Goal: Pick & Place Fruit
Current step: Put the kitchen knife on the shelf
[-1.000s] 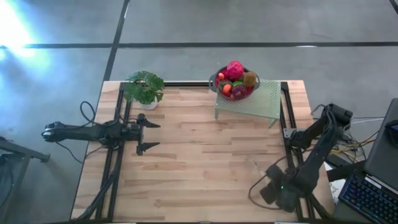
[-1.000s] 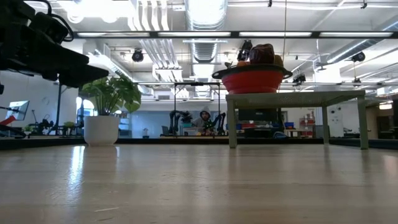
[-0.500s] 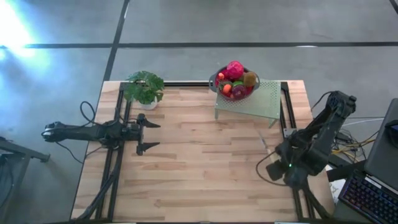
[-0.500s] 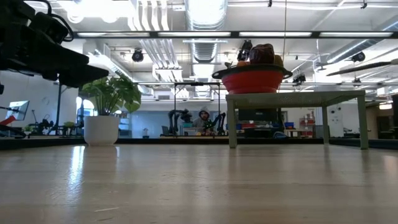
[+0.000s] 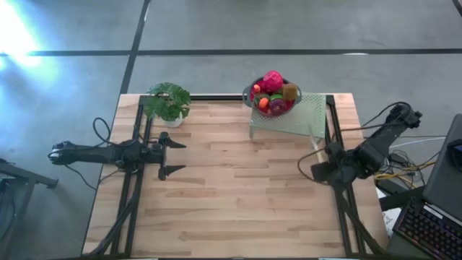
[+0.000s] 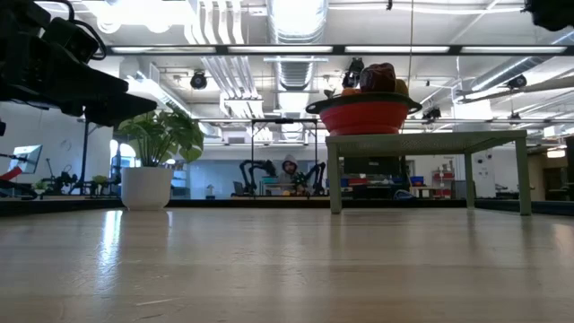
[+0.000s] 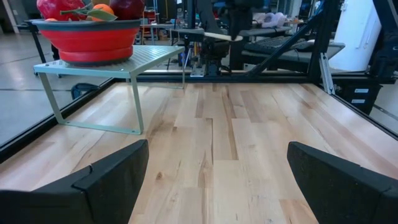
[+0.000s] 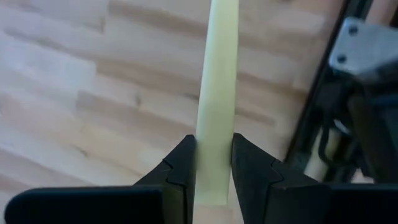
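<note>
The fruit [image 5: 273, 90] lies heaped in a red bowl [image 6: 363, 115] on a pale green perforated stand [image 5: 303, 115] at the table's far right; the left wrist view shows the same bowl [image 7: 87, 38]. My left gripper [image 5: 173, 154] waits open at the table's left, pointing level toward the right. At the right edge, in front of the stand, my right gripper [image 5: 320, 170] hangs above the table, shut on a pale knife [image 8: 217, 74]. My right gripper pinches the knife's pale handle [image 8: 215, 163] near its end, between its two fingers. The fingers come from above, pointing steeply down, and lie across it. The knife [image 7: 217, 36] is lifted clear of the table and sticks out about level past the fingers.
A potted green plant [image 5: 167, 102] stands at the far left. Black frame rails run along the table's left [image 5: 133, 180] and right [image 5: 339, 202] sides. Bare wood lies between the two arms. Beyond the table is a workshop with a seated person [image 6: 289, 170].
My right gripper has gone from the table's near right corner toward the far edge and upward, carrying the knife clear of the table and rolling somewhat about its own axis. Its fingers have stayed shut on the knife.
</note>
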Robot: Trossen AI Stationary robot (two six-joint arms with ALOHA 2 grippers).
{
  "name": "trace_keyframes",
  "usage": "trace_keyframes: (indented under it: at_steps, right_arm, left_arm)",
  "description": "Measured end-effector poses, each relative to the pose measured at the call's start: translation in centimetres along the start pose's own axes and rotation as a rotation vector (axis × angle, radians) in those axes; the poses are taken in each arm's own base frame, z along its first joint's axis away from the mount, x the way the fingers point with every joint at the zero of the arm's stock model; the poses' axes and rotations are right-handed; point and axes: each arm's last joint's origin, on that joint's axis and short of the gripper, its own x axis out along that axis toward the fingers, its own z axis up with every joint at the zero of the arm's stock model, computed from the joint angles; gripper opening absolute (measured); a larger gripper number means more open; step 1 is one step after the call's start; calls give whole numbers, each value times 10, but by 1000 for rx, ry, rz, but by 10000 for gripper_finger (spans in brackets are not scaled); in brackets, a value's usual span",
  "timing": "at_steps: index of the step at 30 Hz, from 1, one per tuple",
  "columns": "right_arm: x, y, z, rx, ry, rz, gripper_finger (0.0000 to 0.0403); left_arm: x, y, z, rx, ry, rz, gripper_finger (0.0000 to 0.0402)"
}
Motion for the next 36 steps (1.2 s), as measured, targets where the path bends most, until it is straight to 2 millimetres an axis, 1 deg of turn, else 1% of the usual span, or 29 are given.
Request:
trace_keyframes:
  at_steps: [5,9,19,25,29,36]
  right_arm:
    - [-1,-1,21,30,-47,22,70]
    - [0,0,34,49,-63,13,71]
    - [5,1,57,109,-49,-20,71]
    - [7,7,72,145,-65,29,71]
    - [11,9,84,159,-44,36,70]
    - [16,7,102,200,-17,1,71]
  left_arm:
    - [0,0,0,0,0,0,388]
    - [0,0,0,0,0,0,388]
    - [0,0,0,0,0,0,388]
    - [0,0,0,0,0,-1,388]
    - [0,0,0,0,-1,0,388]
    - [0,0,0,0,-1,-1,388]
